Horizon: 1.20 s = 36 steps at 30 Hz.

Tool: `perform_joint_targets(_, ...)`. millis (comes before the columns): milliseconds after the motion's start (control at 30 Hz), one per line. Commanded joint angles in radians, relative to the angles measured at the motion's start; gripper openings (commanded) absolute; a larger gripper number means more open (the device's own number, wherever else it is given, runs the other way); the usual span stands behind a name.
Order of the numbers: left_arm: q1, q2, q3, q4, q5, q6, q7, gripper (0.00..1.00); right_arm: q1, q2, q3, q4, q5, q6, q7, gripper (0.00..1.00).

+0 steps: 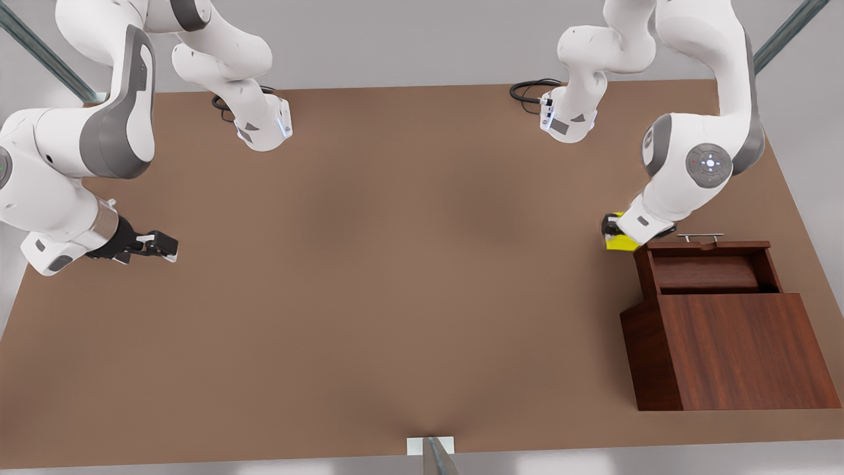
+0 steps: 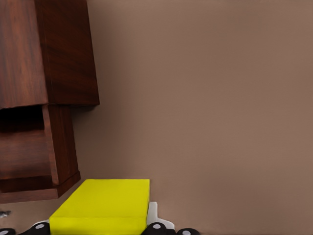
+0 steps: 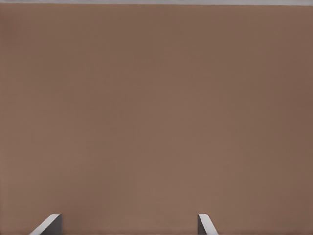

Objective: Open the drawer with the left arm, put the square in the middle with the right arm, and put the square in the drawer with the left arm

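Note:
The square (image 1: 622,242), a small yellow cube, sits between the fingers of my left gripper (image 1: 616,231) at the front view's right. In the left wrist view the square (image 2: 105,205) lies between the black fingertips (image 2: 157,227). It hangs just outside the handle-end corner of the drawer (image 1: 709,272), which is pulled out of the wooden box (image 1: 732,353); its silver handle (image 1: 700,236) points toward the arm bases. My right gripper (image 1: 160,245) waits open over bare table at the front view's left, its pads (image 3: 49,225) wide apart.
The brown tabletop (image 1: 395,264) stretches bare between the two arms. Both arm bases (image 1: 264,125) stand at the table's far edge with black cables beside them. A small white bracket (image 1: 430,446) sits at the near edge.

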Motion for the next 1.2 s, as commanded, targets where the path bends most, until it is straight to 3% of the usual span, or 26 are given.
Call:
perform_joint_targets(0,0.027,0.0,0.011,0.0,-0.002,0.0,0.01,0.7,0.0,0.0,0.0,0.0,0.0,0.0,0.0,1.0)
perform_joint_targets(200,0.228,0.084,0.015,0.037,-0.001,0.047,0.06,0.7,0.0,0.0,-0.002,0.0,0.0,0.0,0.0,1.0)
perform_joint_targets(333,0.291,0.176,0.015,0.078,0.002,0.121,0.114,0.7,-0.002,0.0,-0.002,0.0,0.0,0.0,0.0,1.0)
perform_joint_targets(633,0.37,0.247,0.015,0.121,0.018,0.153,0.134,0.76,-0.002,0.0,-0.002,0.0,0.006,0.0,0.0,1.0)
perform_joint_targets(733,0.372,0.253,0.015,0.129,0.018,0.155,0.135,0.99,-0.002,0.0,-0.002,0.0,0.006,0.0,0.0,1.0)
perform_joint_targets(833,0.37,0.253,0.014,0.133,0.018,0.152,0.123,1.0,-0.002,0.0,-0.002,0.0,0.006,0.0,0.0,1.0)
perform_joint_targets(900,0.343,0.14,-0.049,0.133,0.024,-0.034,0.125,1.0,-0.002,0.0,-0.002,0.0,0.006,0.0,0.0,1.0)
perform_joint_targets(967,0.289,0.139,-0.167,0.369,0.058,-0.284,0.122,1.0,0.0,0.0,-0.002,0.0,0.006,0.0,0.0,1.0)
perform_joint_targets(1100,0.114,0.182,-0.156,0.511,0.064,-0.354,0.117,1.0,-0.002,0.0,-0.002,0.0,0.006,0.0,0.0,1.0)
perform_joint_targets(1167,0.096,0.185,-0.155,0.526,0.059,-0.396,0.116,1.0,-0.002,0.0,-0.002,0.0,0.006,0.0,0.0,1.0)
